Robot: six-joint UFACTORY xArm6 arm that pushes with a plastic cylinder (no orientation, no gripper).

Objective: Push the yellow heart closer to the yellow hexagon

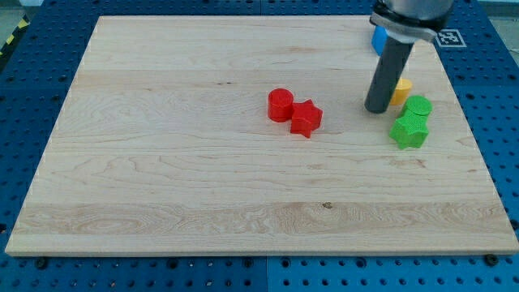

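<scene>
The yellow heart [401, 91] lies near the board's right side, partly hidden behind my rod and touching the top of the green round block [418, 106]. My tip [376, 109] rests on the board just left of the heart, against it. The yellow hexagon is hidden behind the arm at the view's top right. Only a sliver of a blue block [378, 38] shows there.
A green star [408, 130] sits just below the green round block. A red cylinder [280, 105] and a red star [306, 118] touch each other near the board's middle. The wooden board's right edge [470, 122] is close to the green blocks.
</scene>
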